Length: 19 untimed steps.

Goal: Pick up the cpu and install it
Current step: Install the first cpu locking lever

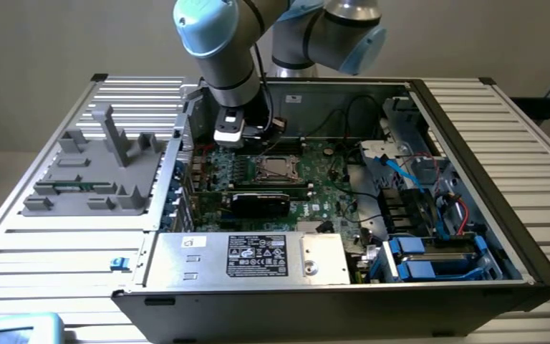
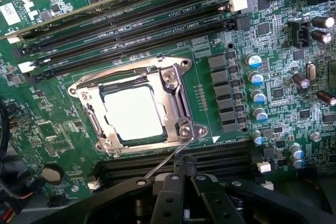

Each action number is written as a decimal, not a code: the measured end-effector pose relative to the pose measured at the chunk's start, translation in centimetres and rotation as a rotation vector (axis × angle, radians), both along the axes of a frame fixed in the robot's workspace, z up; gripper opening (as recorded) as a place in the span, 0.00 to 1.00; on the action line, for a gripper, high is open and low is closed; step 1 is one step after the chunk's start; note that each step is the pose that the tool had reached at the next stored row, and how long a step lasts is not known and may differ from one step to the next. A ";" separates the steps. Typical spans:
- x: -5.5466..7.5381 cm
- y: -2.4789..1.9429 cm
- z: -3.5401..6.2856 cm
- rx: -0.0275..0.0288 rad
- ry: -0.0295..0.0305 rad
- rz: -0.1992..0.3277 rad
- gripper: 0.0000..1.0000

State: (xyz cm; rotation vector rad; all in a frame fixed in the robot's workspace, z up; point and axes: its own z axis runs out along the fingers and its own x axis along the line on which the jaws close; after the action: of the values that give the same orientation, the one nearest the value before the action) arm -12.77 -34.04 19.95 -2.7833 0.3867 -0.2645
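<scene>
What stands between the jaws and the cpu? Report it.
The cpu sits inside the socket's metal frame. A thin wire lever slants from the frame's corner toward the jaws; a bank of black memory slots also intervenes.

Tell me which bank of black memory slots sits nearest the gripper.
The bank lying between the gripper and the metal socket frame. The other bank lies on the socket's far side, past the cpu.

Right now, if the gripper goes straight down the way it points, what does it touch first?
Probably the black memory slots beside the socket, or the thin lever crossing them, not the cpu. The gripper is shut; depth is unclear.
</scene>
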 end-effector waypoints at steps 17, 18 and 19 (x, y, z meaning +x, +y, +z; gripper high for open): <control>0.9 -0.18 -0.35 -0.0059 -0.0046 0.000 0.11; 1.0 -0.20 -0.35 -0.0056 -0.0042 0.000 0.11; 1.0 -0.20 -0.35 -0.0057 -0.0042 0.000 0.11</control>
State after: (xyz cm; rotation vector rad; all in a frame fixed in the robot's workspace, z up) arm -11.81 -34.24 19.60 -2.7879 0.3852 -0.2718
